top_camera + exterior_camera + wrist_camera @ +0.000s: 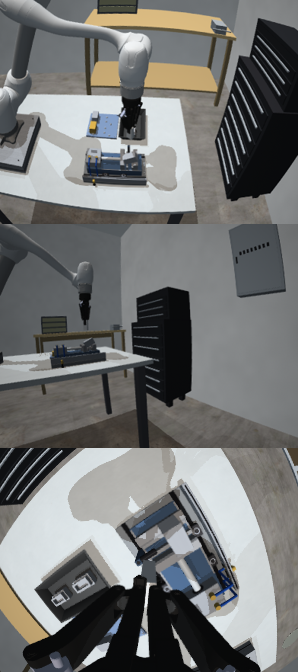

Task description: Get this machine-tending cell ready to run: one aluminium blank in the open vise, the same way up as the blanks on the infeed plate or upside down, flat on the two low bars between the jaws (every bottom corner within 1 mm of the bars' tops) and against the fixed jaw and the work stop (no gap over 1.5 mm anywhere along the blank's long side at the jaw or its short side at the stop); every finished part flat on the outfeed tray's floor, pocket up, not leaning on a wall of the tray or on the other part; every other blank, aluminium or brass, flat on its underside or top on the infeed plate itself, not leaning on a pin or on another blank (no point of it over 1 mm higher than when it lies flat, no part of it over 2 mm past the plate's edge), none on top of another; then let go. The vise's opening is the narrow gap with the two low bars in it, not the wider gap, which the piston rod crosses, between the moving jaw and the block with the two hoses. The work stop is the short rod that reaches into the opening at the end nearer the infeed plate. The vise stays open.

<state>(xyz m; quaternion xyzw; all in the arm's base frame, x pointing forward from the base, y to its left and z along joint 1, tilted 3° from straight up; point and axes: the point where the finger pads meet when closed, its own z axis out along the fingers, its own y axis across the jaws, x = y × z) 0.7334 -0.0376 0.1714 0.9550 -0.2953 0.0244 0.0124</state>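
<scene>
My gripper (131, 129) is shut and empty. It hangs well above the table, over the black outfeed tray, as the side view shows (84, 321). In the wrist view the shut fingers (149, 589) point down between the tray (72, 588) and the vise (181, 554). Two finished parts (83, 584) (59, 599) lie in the tray. The vise (114, 167) stands near the table's front edge, and a grey block (129, 158) sits tilted on it (88, 345). The blue infeed plate (104, 126) holds an aluminium blank (95, 114) and a brass blank (93, 125).
A black tool cabinet (258, 110) stands to the right of the table. A wooden shelf table (156, 46) stands behind, with a small grey box (219, 26) on top. The arm's base plate (15, 145) sits at the table's left edge.
</scene>
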